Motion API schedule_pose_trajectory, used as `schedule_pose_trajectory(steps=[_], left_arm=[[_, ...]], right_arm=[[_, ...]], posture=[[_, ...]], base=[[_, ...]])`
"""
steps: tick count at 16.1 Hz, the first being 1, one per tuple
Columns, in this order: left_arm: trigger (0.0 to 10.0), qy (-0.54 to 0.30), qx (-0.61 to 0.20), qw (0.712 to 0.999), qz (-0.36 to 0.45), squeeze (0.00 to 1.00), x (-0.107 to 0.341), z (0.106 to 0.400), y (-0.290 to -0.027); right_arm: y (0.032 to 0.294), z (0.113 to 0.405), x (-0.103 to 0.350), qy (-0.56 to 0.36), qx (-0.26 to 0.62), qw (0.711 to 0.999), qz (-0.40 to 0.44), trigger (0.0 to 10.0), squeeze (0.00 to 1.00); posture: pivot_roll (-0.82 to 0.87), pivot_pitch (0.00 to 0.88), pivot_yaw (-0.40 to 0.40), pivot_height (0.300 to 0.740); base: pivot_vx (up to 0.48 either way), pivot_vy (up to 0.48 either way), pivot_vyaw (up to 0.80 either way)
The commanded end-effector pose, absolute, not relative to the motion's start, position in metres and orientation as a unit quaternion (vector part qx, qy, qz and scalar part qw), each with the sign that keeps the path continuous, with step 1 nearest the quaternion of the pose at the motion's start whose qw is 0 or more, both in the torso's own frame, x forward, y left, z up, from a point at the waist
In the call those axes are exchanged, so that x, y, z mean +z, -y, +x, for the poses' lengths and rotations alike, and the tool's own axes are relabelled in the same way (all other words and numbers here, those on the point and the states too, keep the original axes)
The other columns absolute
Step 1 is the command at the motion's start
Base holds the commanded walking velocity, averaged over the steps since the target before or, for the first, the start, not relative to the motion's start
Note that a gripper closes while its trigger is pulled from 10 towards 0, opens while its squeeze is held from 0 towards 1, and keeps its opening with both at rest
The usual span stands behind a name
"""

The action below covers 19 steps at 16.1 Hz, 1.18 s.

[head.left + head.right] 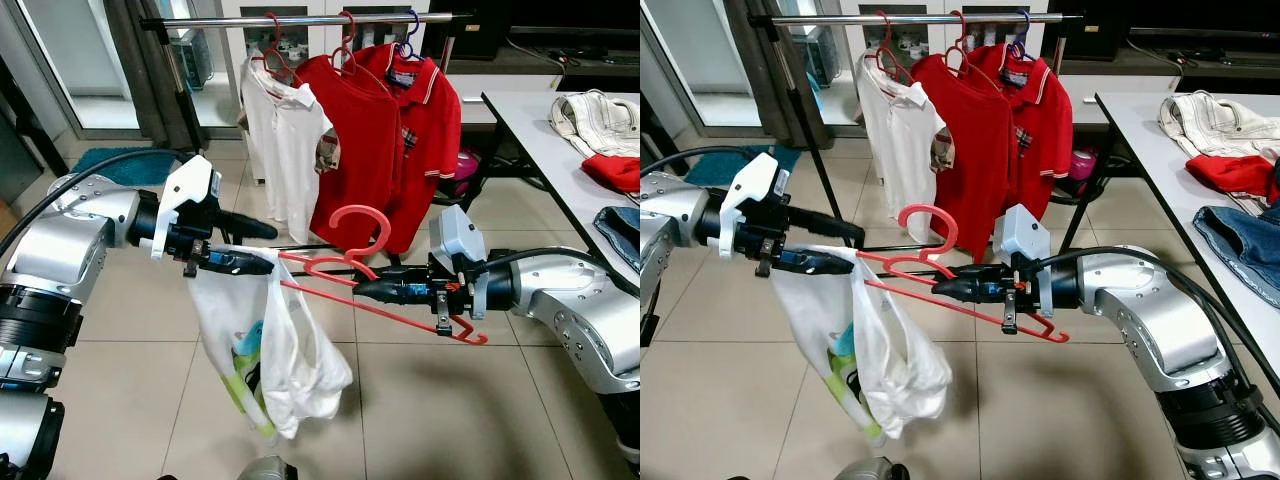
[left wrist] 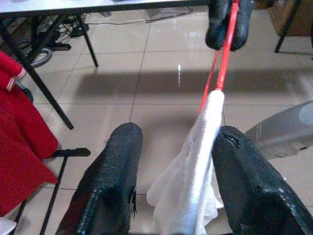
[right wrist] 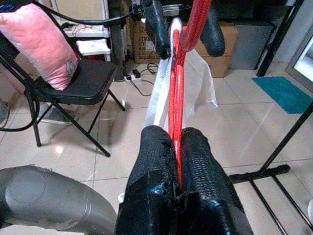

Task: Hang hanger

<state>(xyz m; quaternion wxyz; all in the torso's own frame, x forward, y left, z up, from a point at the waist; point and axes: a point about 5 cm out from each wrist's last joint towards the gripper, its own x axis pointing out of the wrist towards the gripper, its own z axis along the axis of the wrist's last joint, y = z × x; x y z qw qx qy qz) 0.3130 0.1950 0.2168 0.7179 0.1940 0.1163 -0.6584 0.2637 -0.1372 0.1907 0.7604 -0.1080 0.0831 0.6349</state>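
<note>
1. Left eye view: red plastic hanger point(image 1: 372, 272) is held level in mid-air between the two arms, above the tiled floor point(image 1: 430, 400), nearer than the clothes rail point(image 1: 300, 19). A white garment point(image 1: 270, 350) droops from its left end. Right gripper point(image 1: 368, 288) clamps the hanger just below the hook; left gripper point(image 1: 255, 245) is at the hanger's left end, with the garment. On the rail hang a white polo shirt point(image 1: 282, 150) and red polo shirts point(image 1: 390, 140). A table point(image 1: 540, 140) with clothes stands far right.
2. Right eye view: same layout; hook points up.
3. Left wrist view: the fingers point(image 2: 110, 191) stand spread; the garment and hanger arm pass between them, lying against one finger. No firm grip visible.
4. Right wrist view: the fingers point(image 3: 154, 171) are pressed tight on the hanger's red bars. A folding chair point(image 3: 73, 88) with a pink cushion point(image 3: 41, 41) stands beyond.
</note>
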Motion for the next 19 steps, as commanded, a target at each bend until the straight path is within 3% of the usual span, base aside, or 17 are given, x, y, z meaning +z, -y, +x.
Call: schedule_pose_trajectory(steps=[1,16,17,18,19], left_arm=[[0.0,-0.122,-0.664,0.708,0.209,0.0,0.2171,0.3125,-0.1925],[0.0,-0.122,-0.659,0.702,0.241,0.0,0.2129,0.3142,-0.1903],[0.0,-0.119,-0.657,0.708,0.23,0.0,0.2126,0.3146,-0.1903],[0.0,-0.117,-0.656,0.713,0.219,0.0,0.2118,0.3143,-0.1911],[0.0,-0.118,-0.654,0.718,0.206,0.0,0.2108,0.3136,-0.1935]], right_arm=[[0.1337,0.2638,0.1995,-0.064,0.644,0.754,-0.115,10.0,0.0],[0.1335,0.2626,0.202,-0.067,0.647,0.752,-0.108,10.0,0.0],[0.1338,0.2631,0.2021,-0.067,0.645,0.754,-0.104,10.0,0.24],[0.1348,0.2643,0.2026,-0.065,0.638,0.761,-0.099,10.0,0.99],[0.138,0.2668,0.2048,-0.062,0.626,0.773,-0.088,10.0,1.0]], posture=[[-0.01,0.0,0.081,0.74],[-0.02,0.0,0.085,0.74],[-0.02,0.0,0.085,0.74],[-0.02,0.0,0.085,0.74],[-0.02,0.0,0.088,0.74]], base=[[0.0,0.0,0.0],[0.0,0.0,0.0],[0.0,0.0,0.0],[0.0,0.0,0.0],[0.0,0.0,0.0]])
